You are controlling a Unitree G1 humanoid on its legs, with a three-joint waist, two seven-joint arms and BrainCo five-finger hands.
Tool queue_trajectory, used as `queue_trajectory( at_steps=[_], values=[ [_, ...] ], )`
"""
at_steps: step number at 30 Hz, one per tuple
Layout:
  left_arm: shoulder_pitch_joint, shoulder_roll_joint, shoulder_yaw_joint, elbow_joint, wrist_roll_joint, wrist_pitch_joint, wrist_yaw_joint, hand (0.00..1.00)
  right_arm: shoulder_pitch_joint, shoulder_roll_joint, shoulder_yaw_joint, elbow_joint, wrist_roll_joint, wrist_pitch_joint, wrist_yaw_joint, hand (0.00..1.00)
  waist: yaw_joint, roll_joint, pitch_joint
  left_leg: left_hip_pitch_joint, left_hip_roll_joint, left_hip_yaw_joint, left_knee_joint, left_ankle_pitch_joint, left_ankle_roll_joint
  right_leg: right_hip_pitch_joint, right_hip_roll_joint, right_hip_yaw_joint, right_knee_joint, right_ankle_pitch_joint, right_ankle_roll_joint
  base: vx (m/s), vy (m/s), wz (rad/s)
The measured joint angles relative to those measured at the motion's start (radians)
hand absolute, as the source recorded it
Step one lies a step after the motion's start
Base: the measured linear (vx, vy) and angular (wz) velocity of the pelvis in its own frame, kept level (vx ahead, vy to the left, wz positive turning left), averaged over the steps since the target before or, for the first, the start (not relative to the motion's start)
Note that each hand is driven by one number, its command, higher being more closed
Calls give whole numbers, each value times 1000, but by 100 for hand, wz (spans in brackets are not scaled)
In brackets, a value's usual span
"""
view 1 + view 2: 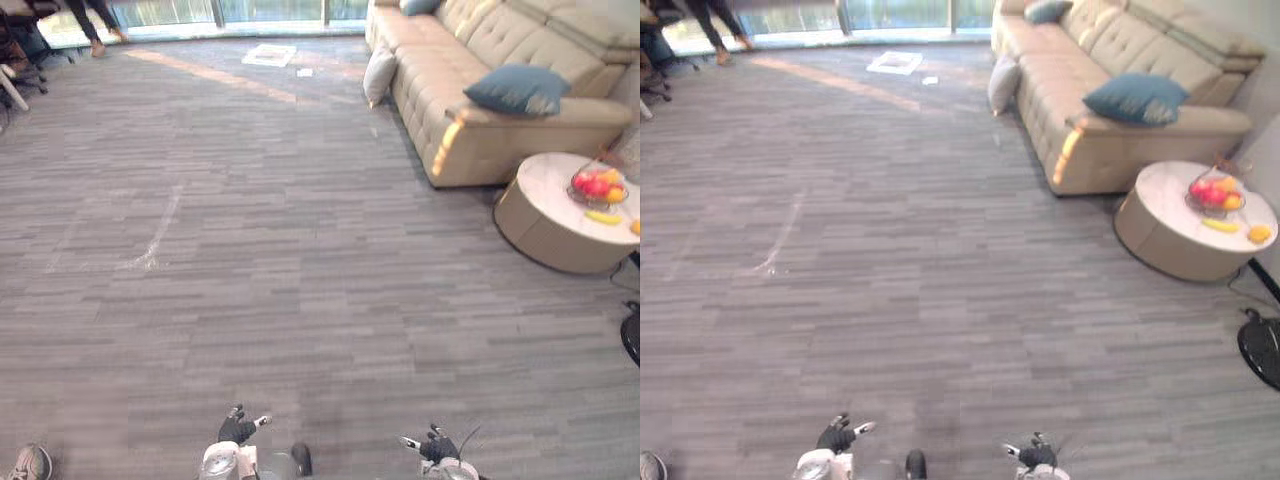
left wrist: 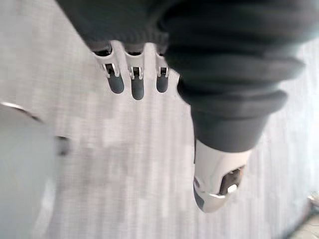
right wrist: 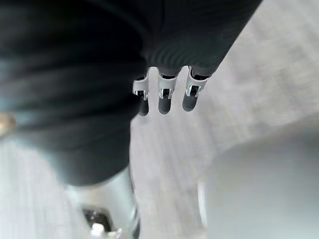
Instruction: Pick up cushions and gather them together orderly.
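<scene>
A beige sofa (image 1: 480, 140) stands at the far right. A blue cushion (image 1: 517, 88) lies on its near armrest. A cream cushion (image 1: 379, 73) leans on the floor against the sofa's front, and another blue cushion (image 1: 418, 6) sits at the sofa's far end. My left hand (image 1: 238, 428) and right hand (image 1: 437, 446) hang low at the near edge, far from all the cushions. In the left wrist view the fingers (image 2: 137, 79) are straight and hold nothing. The right wrist view shows the same of its fingers (image 3: 164, 97), with grey carpet beyond.
A round low table (image 1: 545, 225) beside the sofa carries a fruit bowl (image 1: 598, 186) and a banana (image 1: 602, 217). A flat white thing (image 1: 269, 54) lies on the far carpet. A person's legs (image 1: 95, 25) and a chair (image 1: 20, 50) are far left, and a shoe (image 1: 30, 463) is near left.
</scene>
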Motion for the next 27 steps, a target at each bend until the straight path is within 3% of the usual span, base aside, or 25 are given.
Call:
queue_trajectory(
  at_steps=[2,3,4,5,6,7,8,9,10,11,12,13,14,16,18,19,21,22,23,24,25,26,27],
  values=[
    [-25,6,-27,26,0,1,-1,0,-18,1,1,1,1,-8,3,0,-24,-17,4,64,-6,-17,-31,-42,-8,-81,33,-35,-286,73,22,620,37,27],
    [-37,16,-43,36,1,1,-2,0,-27,0,0,11,1,-8,3,0,-39,-30,5,99,-17,-34,-58,-54,-16,-102,39,-38,-487,169,31,542,-5,42],
    [-41,23,-52,37,5,1,-5,0,-26,0,0,14,1,-5,2,0,-54,-55,2,138,-39,-57,-81,-64,-54,-127,35,-46,-618,246,43,719,-26,53],
    [-40,23,-54,44,10,1,-6,0,-25,-1,-3,13,3,-5,2,0,-62,-59,0,171,-43,-71,-93,-77,-67,-139,38,-43,-630,304,21,934,-40,63],
    [-38,19,-54,60,21,1,-8,0,-23,-9,-6,16,1,-3,-2,0,-76,-45,-4,199,-29,-108,-80,-80,-72,-124,52,-32,-600,404,-52,824,-59,52],
    [-38,14,-42,60,22,1,-9,0,-19,-11,-12,18,1,0,-2,0,-77,-37,-4,198,-8,-132,-26,-82,-75,-114,63,-33,-570,400,-97,836,-85,39],
    [-39,7,-18,55,22,-1,-8,0,-23,-12,-24,10,0,0,-3,0,-76,-15,7,162,17,-152,114,-77,-97,-96,72,-53,-528,353,-122,795,-117,13],
    [-35,-6,13,51,21,0,-7,0,-24,-13,-22,5,0,1,-3,0,-70,-5,8,94,21,-160,283,-52,-153,-77,79,-57,-509,312,-138,939,-131,4],
    [-24,-33,86,31,21,1,-4,0,-26,-21,-3,-23,0,9,-4,0,-57,32,24,-59,72,-166,663,60,-272,2,107,-53,-521,251,-151,764,-88,-4],
    [-19,-41,98,23,21,1,-4,0,-26,-21,0,-27,-1,10,-4,0,-55,41,29,-95,96,-159,757,66,-275,34,120,-52,-528,237,-158,732,-34,-19],
    [-9,-51,121,-6,20,1,-2,0,-25,-10,9,-27,-1,16,-3,0,-39,55,36,-152,140,-135,917,56,-256,109,141,-39,-545,208,-171,820,18,-39],
    [7,-48,120,-48,19,0,1,0,-25,-6,24,-29,0,22,-2,0,-11,45,37,-225,169,-97,1013,23,-203,232,145,-10,-587,172,-183,677,20,-44],
    [15,-47,119,-59,19,-1,0,0,-26,-4,32,-29,0,22,-3,0,-4,40,35,-244,175,-80,1010,15,-193,266,143,7,-606,168,-184,630,46,-51],
    [31,-51,120,-99,6,-7,0,0,-40,13,43,-30,1,20,0,0,29,29,23,-377,187,-9,859,-40,-146,407,113,80,-719,151,-173,590,106,-67],
    [31,-50,119,-101,-1,-8,0,0,-57,14,37,-29,1,21,1,0,31,29,23,-425,165,7,646,-45,-140,454,79,106,-757,130,-155,584,164,-50],
    [32,-49,115,-96,-1,-13,1,0,-60,15,33,-25,0,21,2,0,36,32,23,-440,133,-1,407,-4,-153,491,50,134,-777,105,-145,461,159,-51],
    [32,-47,79,-85,-2,-21,5,0,-69,-4,37,-9,-1,21,1,0,49,72,17,-500,151,-42,140,96,-219,520,45,180,-809,67,-126,603,296,-64],
    [34,-45,72,-83,-12,-22,9,0,-69,-11,36,18,-3,23,0,0,55,84,12,-535,172,-37,102,121,-215,554,39,196,-819,33,-112,766,467,-57],
    [38,-38,67,-80,-21,-25,11,0,-62,-7,36,33,-3,27,-2,0,62,70,13,-531,169,-25,127,194,-200,589,16,207,-817,8,-105,674,407,-42],
    [41,-32,56,-76,-20,-27,13,0,-51,-7,35,54,-3,29,-4,0,66,52,-11,-520,147,-9,142,276,-157,600,-15,223,-788,-1,-102,885,474,-33],
    [42,-15,44,-65,-18,-26,14,0,-35,1,34,54,-3,28,-4,0,62,15,-38,-506,105,-5,136,302,-117,554,-46,233,-678,1,-60,745,375,-24],
    [41,-1,41,-63,-19,-25,13,0,-30,7,34,55,-3,28,-2,0,59,-3,-36,-479,77,5,133,286,-85,515,-58,241,-562,8,-13,748,376,-11],
    [39,11,40,-54,-20,-25,15,0,-20,14,32,57,-3,29,-3,0,54,-28,-29,-425,47,22,119,263,-69,452,-63,252,-381,56,72,561,272,3]
  ],
)
